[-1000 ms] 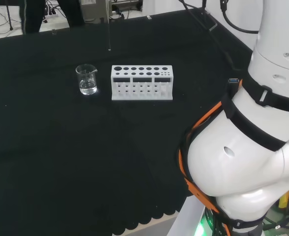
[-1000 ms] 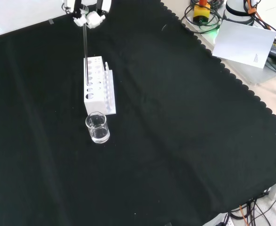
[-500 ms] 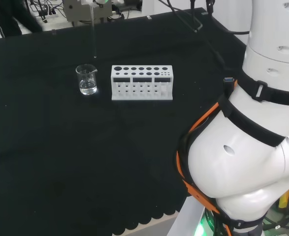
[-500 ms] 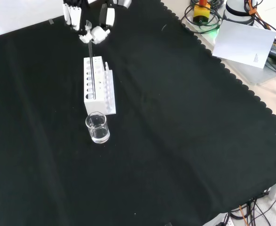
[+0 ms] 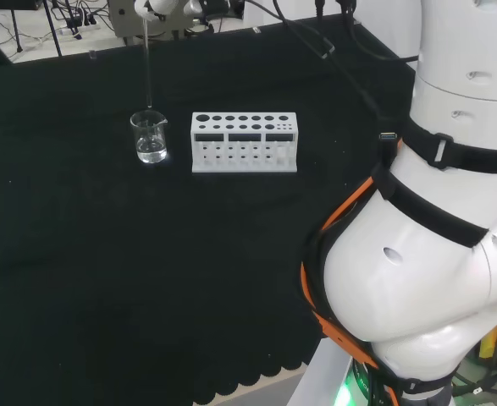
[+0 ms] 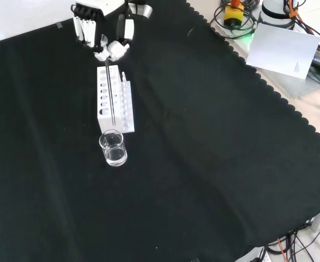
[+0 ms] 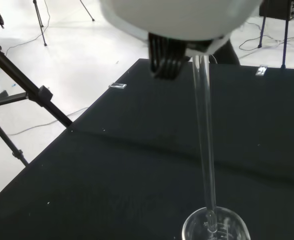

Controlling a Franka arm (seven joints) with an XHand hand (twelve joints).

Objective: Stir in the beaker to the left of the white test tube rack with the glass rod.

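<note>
On the black-cloth counter [image 6: 214,142], I see my robot hand [image 6: 106,34] pinching the glass rod [image 6: 112,93] upright, its tip at the beaker [image 6: 113,148] mouth.

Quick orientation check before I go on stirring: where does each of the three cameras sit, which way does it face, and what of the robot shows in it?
Head view: behind and above the arm's base, looking over the white arm links at the beaker and white rack.
Front view: opposite the arm, looking down on the cloth; the hand enters from the top, pinching the glass rod.
Wrist view: at the wrist, looking down the rod to the beaker.
All three share rod and beaker.
</note>
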